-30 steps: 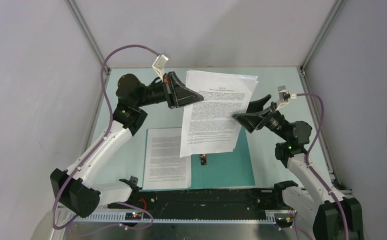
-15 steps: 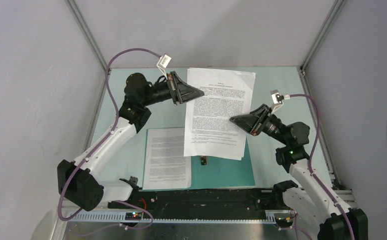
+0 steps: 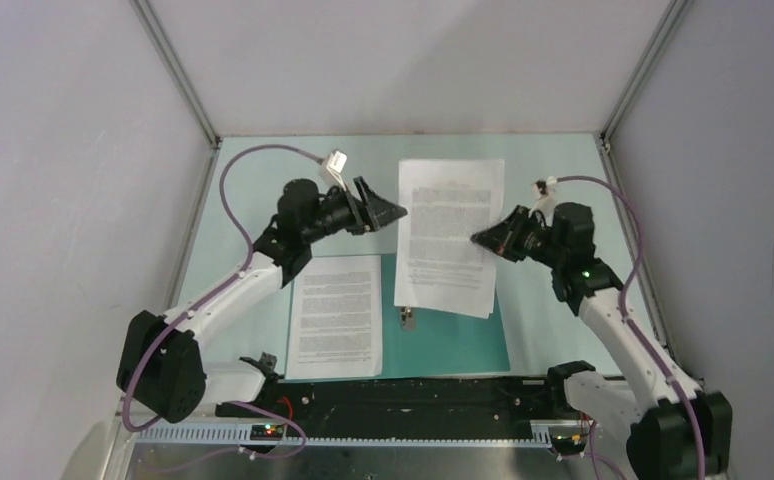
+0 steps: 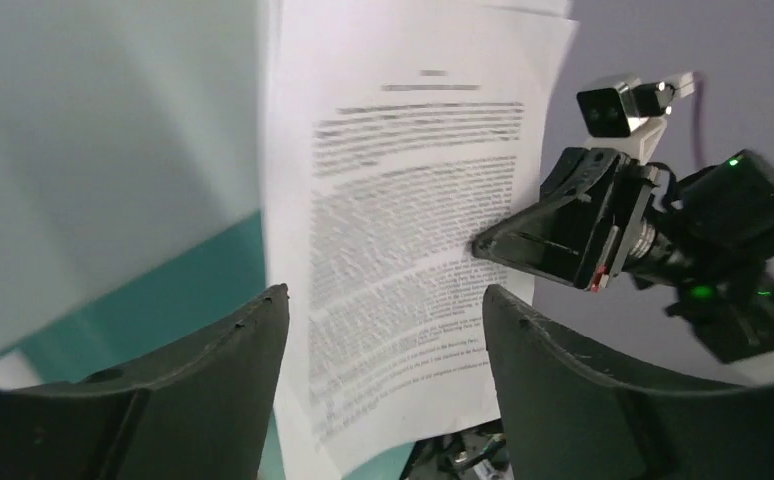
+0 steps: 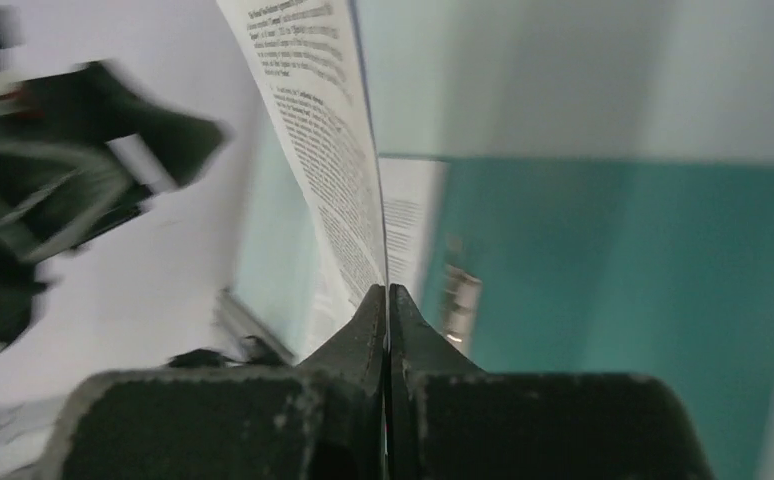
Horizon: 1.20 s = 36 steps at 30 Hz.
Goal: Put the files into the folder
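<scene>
One of the files, a printed white sheet (image 3: 448,232) (image 4: 413,230), hangs tilted above the right half of the open teal folder (image 3: 463,338). My right gripper (image 3: 479,238) (image 5: 388,292) is shut on this sheet's right edge (image 5: 335,150). The left gripper (image 3: 395,213) (image 4: 383,300) stands open just off the sheet's left edge, with nothing gripped. A second sheet (image 3: 335,315) (image 5: 403,230) lies flat over the folder's left half. The small metal clip (image 3: 406,319) (image 5: 460,300) shows at the spine below the lifted sheet.
The pale mint tabletop (image 3: 253,200) is walled by grey panels on three sides with metal frame posts (image 3: 178,70). A black rail with the arm bases (image 3: 413,395) runs along the near edge. Purple cables (image 3: 263,150) loop above both arms.
The left gripper opened and let go of the sheet's left edge. The right gripper closed on the right edge. The sheet came lower, and both arms dropped.
</scene>
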### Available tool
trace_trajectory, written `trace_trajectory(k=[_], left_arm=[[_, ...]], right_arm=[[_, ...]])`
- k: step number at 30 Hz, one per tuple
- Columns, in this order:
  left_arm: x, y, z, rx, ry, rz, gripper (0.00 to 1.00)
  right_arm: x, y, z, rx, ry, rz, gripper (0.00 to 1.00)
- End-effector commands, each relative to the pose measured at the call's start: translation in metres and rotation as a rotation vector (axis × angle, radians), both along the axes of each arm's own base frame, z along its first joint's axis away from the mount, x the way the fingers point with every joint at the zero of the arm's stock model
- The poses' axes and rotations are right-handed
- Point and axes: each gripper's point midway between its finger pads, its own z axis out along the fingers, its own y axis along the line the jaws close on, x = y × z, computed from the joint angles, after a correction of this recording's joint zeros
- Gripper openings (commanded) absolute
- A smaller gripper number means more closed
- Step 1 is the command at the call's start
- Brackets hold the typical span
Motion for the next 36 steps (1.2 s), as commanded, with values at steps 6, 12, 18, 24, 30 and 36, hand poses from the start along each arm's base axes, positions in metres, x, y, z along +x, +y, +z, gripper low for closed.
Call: trace_trajectory(k=[6,12,18,24,30,36], left_arm=[[0.004,0.024,-0.146,0.374,0.32,0.311,0.79],[-0.007,0.076,-0.175,0.545,0.396,0.501,0.76],[-0.027,0.092,-0.203,0.598,0.493,0.545,0.72],[-0.04,0.099,-0.218,0.598,0.541,0.584,0.71],[-0.049,0.106,-0.232,0.608,0.583,0.61,0.71],[-0.05,0.108,-0.237,0.618,0.593,0.619,0.71]], right_arm=[[-0.01,-0.048,-0.181,-0.594,0.491,-0.154,0.0],[-0.014,-0.066,-0.218,-0.785,0.568,-0.18,0.0],[-0.011,-0.064,-0.214,-0.845,0.519,-0.166,0.0],[-0.008,-0.043,-0.203,-0.772,0.469,-0.121,0.0],[-0.006,-0.027,-0.2,-0.711,0.462,-0.095,0.0],[-0.008,-0.019,-0.204,-0.704,0.463,-0.072,0.0]])
